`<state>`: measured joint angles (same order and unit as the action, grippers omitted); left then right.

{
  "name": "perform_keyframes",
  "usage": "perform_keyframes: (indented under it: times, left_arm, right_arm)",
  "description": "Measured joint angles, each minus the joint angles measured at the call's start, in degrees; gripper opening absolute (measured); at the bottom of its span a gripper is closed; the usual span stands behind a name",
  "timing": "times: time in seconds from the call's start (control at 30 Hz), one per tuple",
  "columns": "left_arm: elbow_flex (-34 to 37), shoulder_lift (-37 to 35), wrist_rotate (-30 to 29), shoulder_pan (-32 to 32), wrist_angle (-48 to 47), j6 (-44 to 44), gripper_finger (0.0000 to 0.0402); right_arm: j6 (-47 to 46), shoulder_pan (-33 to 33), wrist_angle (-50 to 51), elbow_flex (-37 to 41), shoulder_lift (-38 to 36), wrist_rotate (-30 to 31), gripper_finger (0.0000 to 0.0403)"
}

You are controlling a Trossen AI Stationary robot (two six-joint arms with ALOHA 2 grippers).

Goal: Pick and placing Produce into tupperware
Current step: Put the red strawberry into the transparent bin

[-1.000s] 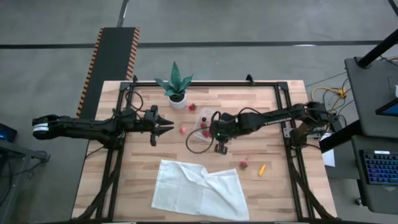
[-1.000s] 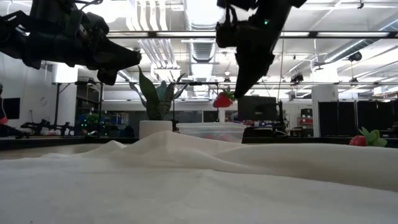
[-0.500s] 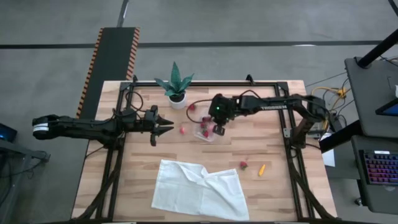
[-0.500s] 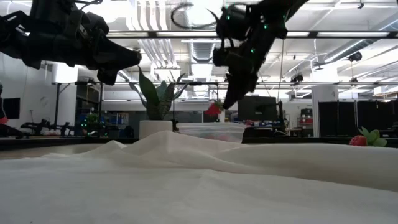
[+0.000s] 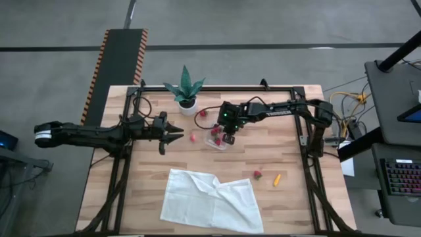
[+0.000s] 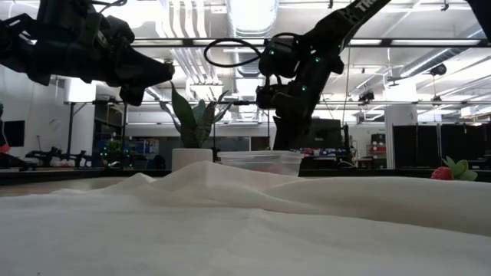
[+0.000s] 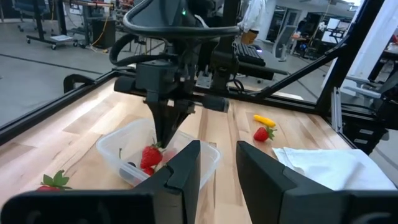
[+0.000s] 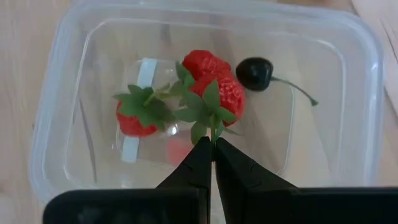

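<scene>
Red strawberry is hanging by its leaves from the right gripper's pinched-shut jaws over the tub mid-table (two berries and a cherry inside), so release seems next, while the left gripper is waiting part-open and empty, leftward, its fingertips in full view.

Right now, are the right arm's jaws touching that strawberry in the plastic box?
Touching. The right wrist view shows the right gripper shut on the leafy stem of a strawberry inside the tupperware.
</scene>
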<state>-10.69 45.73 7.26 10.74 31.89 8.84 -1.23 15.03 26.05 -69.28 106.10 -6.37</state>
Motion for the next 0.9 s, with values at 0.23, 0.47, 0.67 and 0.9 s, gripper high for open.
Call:
perform_keyframes:
  times: [0.23,0.47,0.67,0.9]
  left_arm:
    - [0.09,0.01,0.10,-0.02,-1.70,1.27,0.0089]
    - [0.10,0.00,0.10,-0.02,-1.67,1.34,0.0089]
    - [0.11,0.00,0.10,-0.01,-1.98,1.51,0.0089]
    - [0.15,-0.01,-0.06,0.00,-2.41,1.51,0.0089]
  right_arm:
    - [-0.14,0.00,0.27,-1.09,0.51,0.14,0.0039]
    - [-0.24,0.00,3.59,-2.87,0.24,0.22,0.0098]
    - [-3.20,-0.88,19.60,-5.12,-5.50,0.47,0.0129]
    - [-10.94,-8.23,21.55,2.61,-22.21,2.71,0.0139]
